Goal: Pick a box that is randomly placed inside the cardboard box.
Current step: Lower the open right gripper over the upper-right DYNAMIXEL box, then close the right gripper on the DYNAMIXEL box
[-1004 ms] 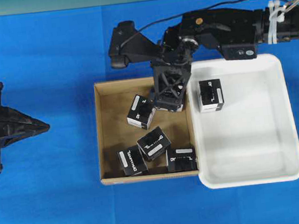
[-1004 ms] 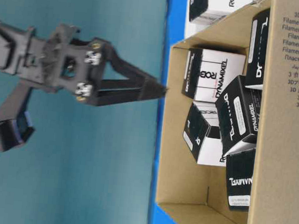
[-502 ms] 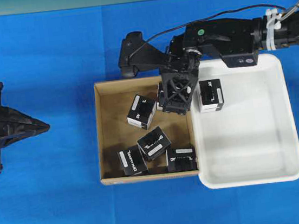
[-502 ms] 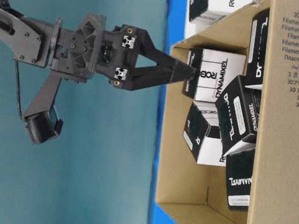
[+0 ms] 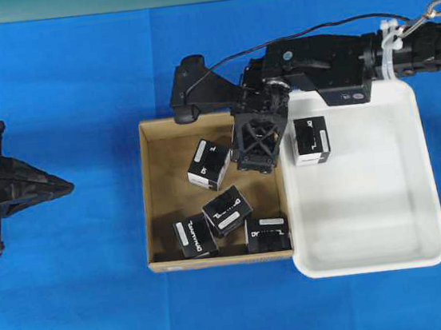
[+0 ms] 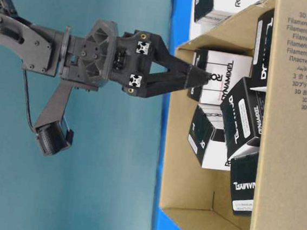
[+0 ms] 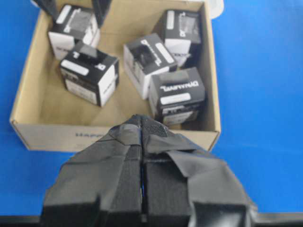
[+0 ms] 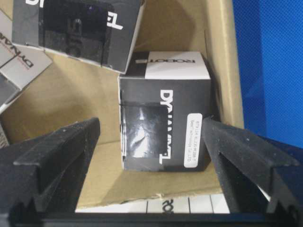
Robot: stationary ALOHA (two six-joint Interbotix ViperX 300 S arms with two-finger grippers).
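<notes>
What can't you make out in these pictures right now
- Target box in the overhead view: hidden beneath the right end effector.
- Its small label text in the right wrist view: too small to read.
- Whether the fingers touch that box: unclear; a gap shows only on the left side.
- Cardboard box in the table-level view: cut off by the right edge.

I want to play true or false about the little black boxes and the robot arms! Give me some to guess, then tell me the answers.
1. The white plastic tray holds one small black box. True.
2. The right gripper is shut tight. False: it is open, its fingers on either side of a small black labelled box.
3. The left gripper is inside the brown cardboard box. False: it is outside, shut.
4. The tablecloth is blue. True.
</notes>
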